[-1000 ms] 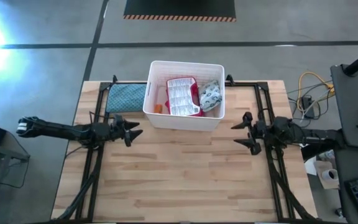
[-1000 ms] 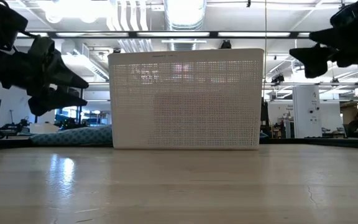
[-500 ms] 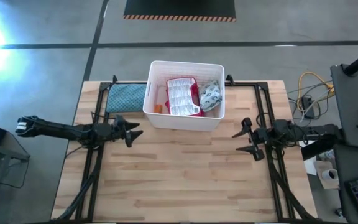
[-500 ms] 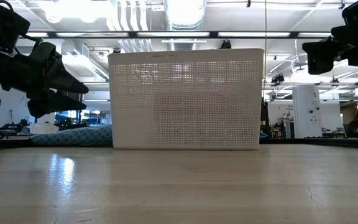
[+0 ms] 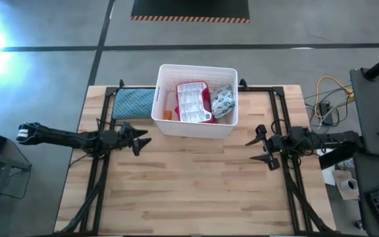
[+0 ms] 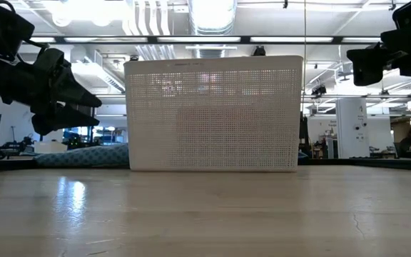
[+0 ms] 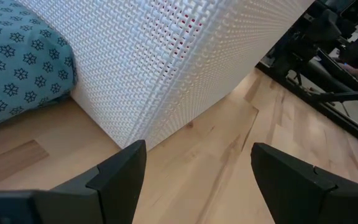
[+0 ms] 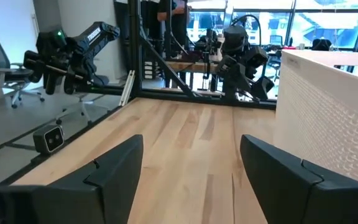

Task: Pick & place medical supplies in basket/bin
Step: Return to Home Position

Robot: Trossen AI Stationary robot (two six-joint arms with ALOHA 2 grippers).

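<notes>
Two views disagree on how much they give me. From the high view I get the whole wooden table [image 5: 189, 197], with the white bin [image 5: 193, 127] standing at the middle of its far edge. The low view meets only the bin's slotted front wall [image 6: 212, 114], so its contents are hidden there.

From above, the blue pad [image 5: 133, 103] lies on the table outside the bin, against its left wall. The left wrist view shows that contact up close [image 7: 17, 68], and the low view shows only a low blue edge [image 6: 84, 157].

Inside the bin, only the high view shows the red-edged case [image 5: 194, 102] in the middle and the grey-white pouch [image 5: 223, 101] beside it, by the right wall. The left wrist view catches just red flecks through the slots.

The left gripper [image 5: 142, 139] hangs above the table in front of the bin's left corner. Its fingers [image 7: 117, 180] are spread wide with nothing between them. The right gripper [image 5: 252, 149] hangs near the table's right side, well apart from the bin. Its fingers [image 8: 114, 171] are likewise parted and empty.

A small orange item [image 5: 167, 114] sits at the bin's left inner wall, too small to identify.
</notes>
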